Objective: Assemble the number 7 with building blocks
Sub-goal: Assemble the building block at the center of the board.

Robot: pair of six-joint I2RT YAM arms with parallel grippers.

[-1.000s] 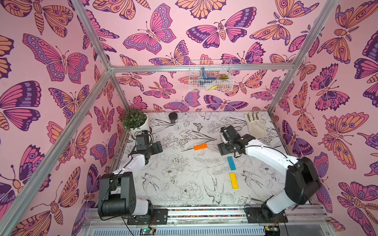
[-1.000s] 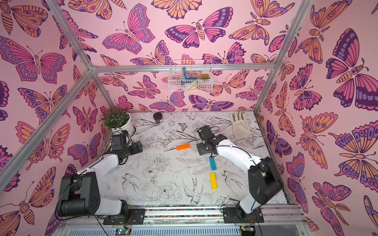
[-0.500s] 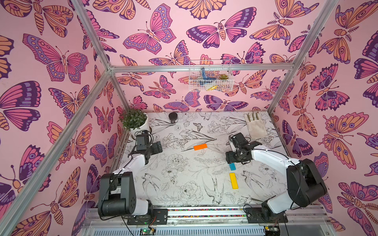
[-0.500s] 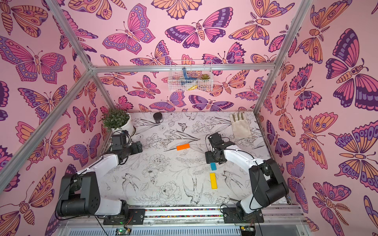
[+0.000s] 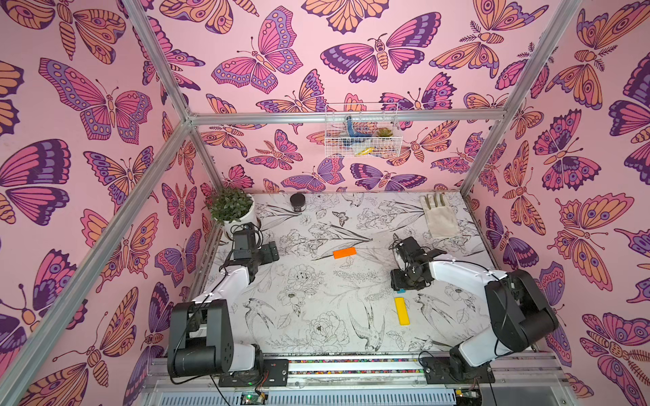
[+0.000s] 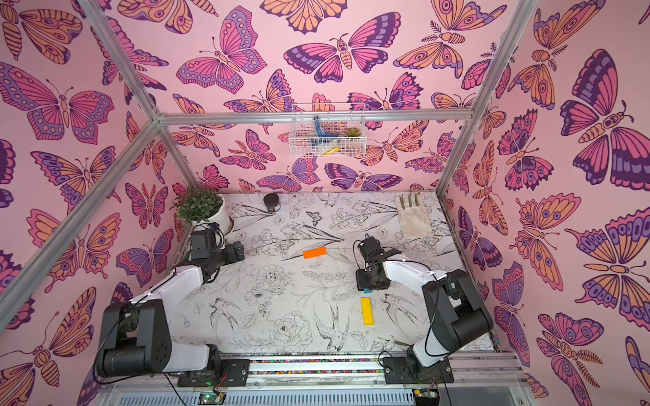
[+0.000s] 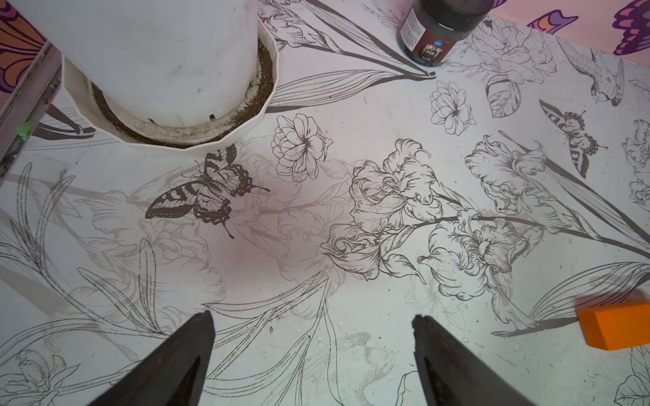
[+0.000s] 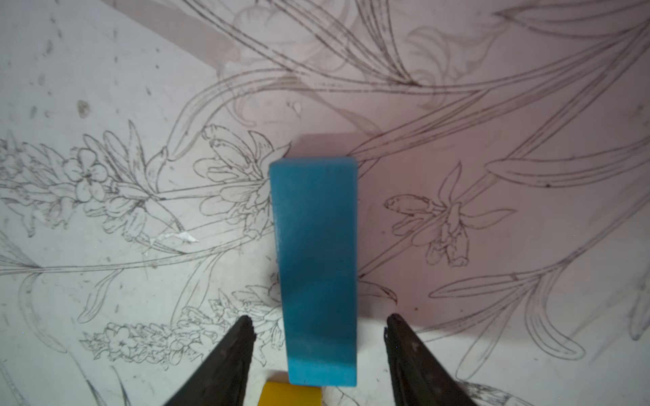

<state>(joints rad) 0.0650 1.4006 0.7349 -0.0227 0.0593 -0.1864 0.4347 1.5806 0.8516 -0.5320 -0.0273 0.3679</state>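
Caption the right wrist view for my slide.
Open right gripper straddles the blue bar, gaps both sides; yellow bar at its end.

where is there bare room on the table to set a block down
Widest free patch: front middle, between left arm and yellow bar. Also back middle, between jar and glove. Crowded where the right gripper straddles the blue bar, and around the plant.

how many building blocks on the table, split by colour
orange block: 1
blue block: 1
yellow block: 1
total: 3
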